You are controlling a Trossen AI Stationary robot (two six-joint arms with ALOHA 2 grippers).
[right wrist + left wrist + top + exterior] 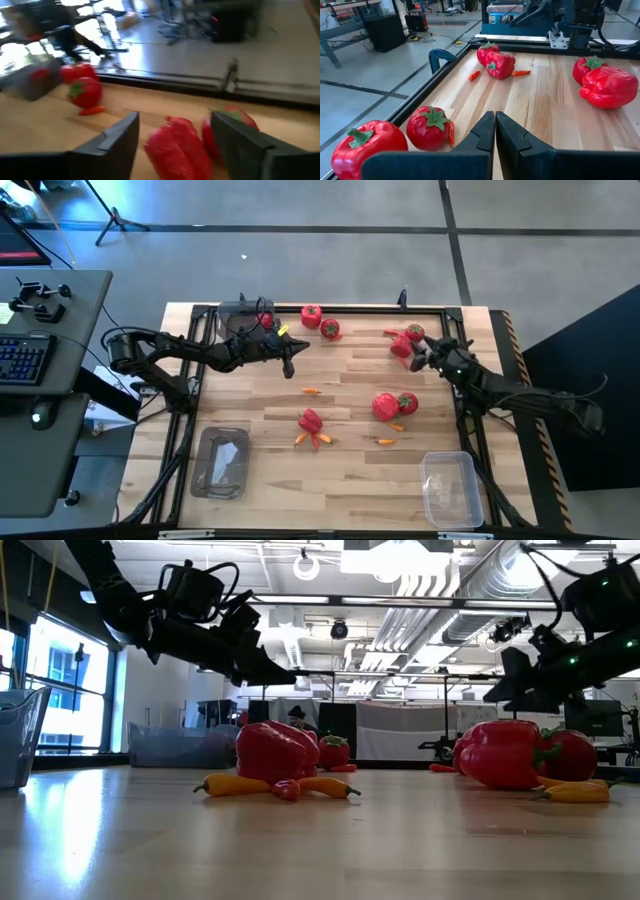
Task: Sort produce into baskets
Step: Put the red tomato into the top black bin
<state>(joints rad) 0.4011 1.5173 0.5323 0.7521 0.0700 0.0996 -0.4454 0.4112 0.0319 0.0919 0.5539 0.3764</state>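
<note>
My right gripper (422, 357) (175, 120) hangs open at the table's far right. Its fingers are still in the air near a red bell pepper (175, 150) (400, 348), which has a round red fruit (227, 125) beside it. My left gripper (290, 362) (495, 125) hovers shut over the far middle of the table and holds nothing. Another pepper (311, 315) and fruit (330, 329) rest on the wood by the far edge. More produce lies mid-table: a pepper (311, 420) on slim orange pieces (315, 440), and a pepper with a fruit (392, 406). One basket (243, 318) stands at the far left.
Two more clear baskets stand at the near edge, one at the left (222, 462) and one at the right (450, 488). Small orange pieces (311, 391) (385, 442) lie loose on the wood. A black frame (330, 306) runs round the table. A desk with a keyboard (25, 358) is off to the left.
</note>
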